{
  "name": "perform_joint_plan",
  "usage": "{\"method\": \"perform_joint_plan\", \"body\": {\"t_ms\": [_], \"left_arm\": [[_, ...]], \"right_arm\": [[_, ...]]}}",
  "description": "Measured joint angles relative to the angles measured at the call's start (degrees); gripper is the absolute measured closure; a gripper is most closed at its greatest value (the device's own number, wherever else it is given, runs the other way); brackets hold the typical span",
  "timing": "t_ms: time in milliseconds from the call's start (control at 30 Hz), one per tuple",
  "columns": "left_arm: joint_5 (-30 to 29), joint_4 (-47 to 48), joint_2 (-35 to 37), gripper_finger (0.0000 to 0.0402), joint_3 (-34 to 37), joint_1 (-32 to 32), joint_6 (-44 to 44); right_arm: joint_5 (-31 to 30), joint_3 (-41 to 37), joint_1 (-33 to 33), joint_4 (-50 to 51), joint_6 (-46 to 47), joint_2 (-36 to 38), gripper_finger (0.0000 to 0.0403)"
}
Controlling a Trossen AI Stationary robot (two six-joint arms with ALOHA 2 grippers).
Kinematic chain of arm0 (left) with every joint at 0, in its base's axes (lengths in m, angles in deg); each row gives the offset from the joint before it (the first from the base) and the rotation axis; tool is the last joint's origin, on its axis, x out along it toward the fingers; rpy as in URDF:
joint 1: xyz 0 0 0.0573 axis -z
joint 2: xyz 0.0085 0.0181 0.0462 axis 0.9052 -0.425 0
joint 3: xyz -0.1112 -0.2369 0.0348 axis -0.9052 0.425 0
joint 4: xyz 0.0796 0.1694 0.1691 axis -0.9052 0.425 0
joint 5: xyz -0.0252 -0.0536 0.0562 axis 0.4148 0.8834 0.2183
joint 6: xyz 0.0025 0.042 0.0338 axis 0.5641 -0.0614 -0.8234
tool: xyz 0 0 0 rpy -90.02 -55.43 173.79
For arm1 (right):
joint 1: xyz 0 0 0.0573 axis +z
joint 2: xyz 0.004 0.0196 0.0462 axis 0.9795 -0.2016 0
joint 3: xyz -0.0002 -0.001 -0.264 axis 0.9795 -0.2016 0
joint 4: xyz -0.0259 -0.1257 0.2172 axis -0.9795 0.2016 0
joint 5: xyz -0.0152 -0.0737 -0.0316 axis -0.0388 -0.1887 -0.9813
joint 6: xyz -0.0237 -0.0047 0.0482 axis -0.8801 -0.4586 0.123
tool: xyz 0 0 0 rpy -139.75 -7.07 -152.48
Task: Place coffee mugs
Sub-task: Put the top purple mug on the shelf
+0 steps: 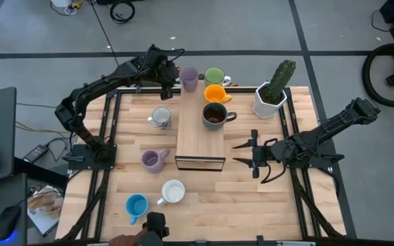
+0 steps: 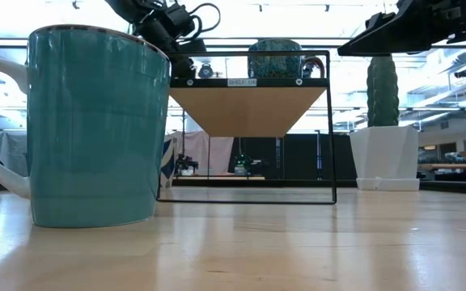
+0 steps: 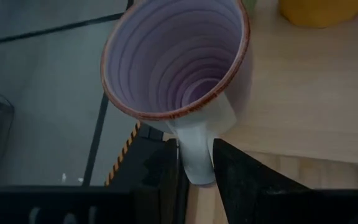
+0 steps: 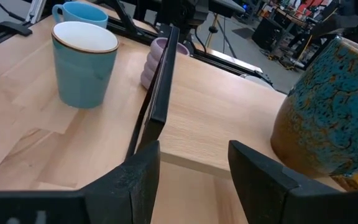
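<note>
Lilac mug [image 1: 189, 78] at the far edge of the table, just beside the green mug [image 1: 215, 75] and near the orange mug [image 1: 215, 93]. Stands upright, mouth up, handle pointing back toward the claw. Held by that handle in the left gripper [image 1: 170, 80], fingers [image 3: 238, 180] pinched tight on it. Sits just off the far left corner of the wooden shelf [image 1: 200, 140]. Right gripper [image 1: 252, 154] waits wide apart by the shelf's right side, farther off.

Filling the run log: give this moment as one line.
left gripper: shut on lilac mug handle, far table edge | right gripper: open, idle beside shelf | dark brown mug: on shelf
</note>
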Motion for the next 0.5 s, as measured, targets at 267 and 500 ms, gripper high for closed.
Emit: {"method": "perform_joint_plan", "body": {"t_ms": [267, 500], "left_arm": [[-0.13, -3.38, 0.0, 0.029, 0.0, -0.02, -4.16], [-0.13, -5.51, 0.0, 0.029, 0.0, -0.02, -4.19]], "right_arm": [[-0.01, 0.0, 0.0, -0.2, -0.71, 0.0, 0.0207], [-0.09, 0.0, 0.0, -0.2, -1.1, 0.0, 0.0207]]}}
